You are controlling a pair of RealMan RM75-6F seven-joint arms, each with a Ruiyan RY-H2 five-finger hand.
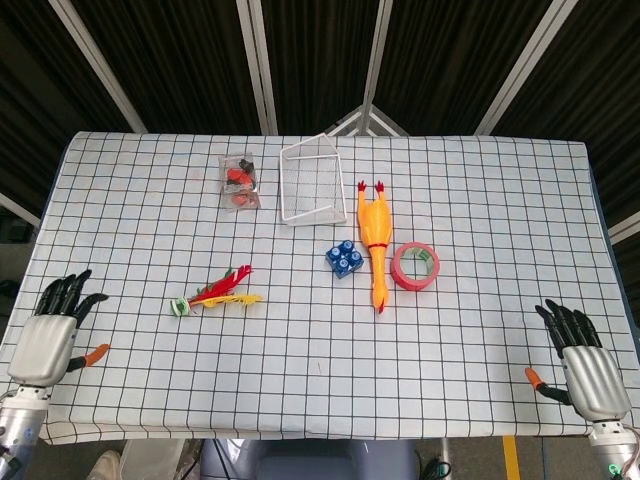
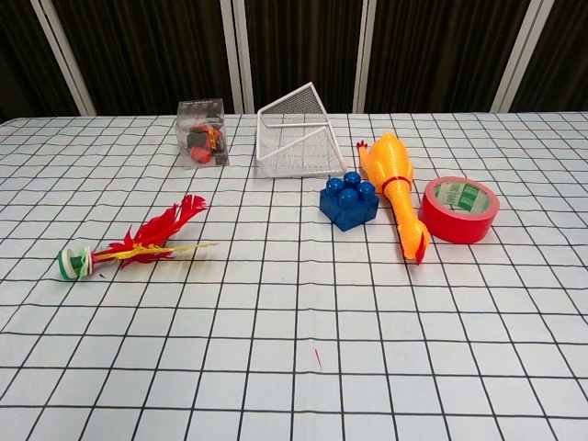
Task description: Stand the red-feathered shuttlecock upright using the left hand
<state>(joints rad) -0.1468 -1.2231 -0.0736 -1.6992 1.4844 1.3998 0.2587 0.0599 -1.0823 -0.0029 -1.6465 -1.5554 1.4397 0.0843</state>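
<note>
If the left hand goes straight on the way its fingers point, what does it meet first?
Probably nothing. In the head view the left hand points up and slightly right, over bare tablecloth. That line passes left of the shuttlecock, which lies off to the hand's right. Height is unclear.
</note>
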